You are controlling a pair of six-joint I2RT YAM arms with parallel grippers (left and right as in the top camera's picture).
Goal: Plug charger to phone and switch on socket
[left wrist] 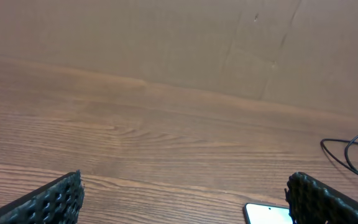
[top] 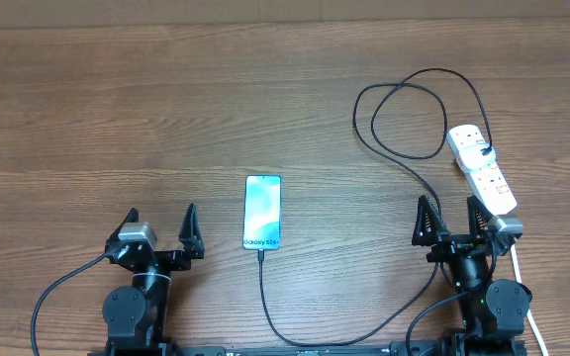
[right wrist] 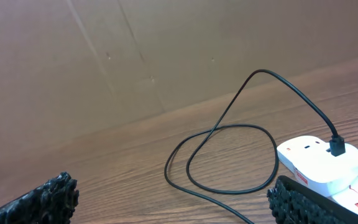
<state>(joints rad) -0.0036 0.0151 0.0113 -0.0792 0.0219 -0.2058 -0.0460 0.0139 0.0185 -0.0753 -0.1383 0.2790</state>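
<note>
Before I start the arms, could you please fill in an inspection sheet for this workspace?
Surface: table, brown wood, level.
Job's things: phone flat, screen up, centre; socket at far right, switch state too small to tell.
Clutter: nothing seen.
Grippers: left gripper and right gripper open, empty, at near edge.
Cables: charger runs from socket, loops, reaches phone's near short edge; seating cannot be told. White cord leaves socket past right arm.
Surroundings: cardboard wall behind table.
</note>
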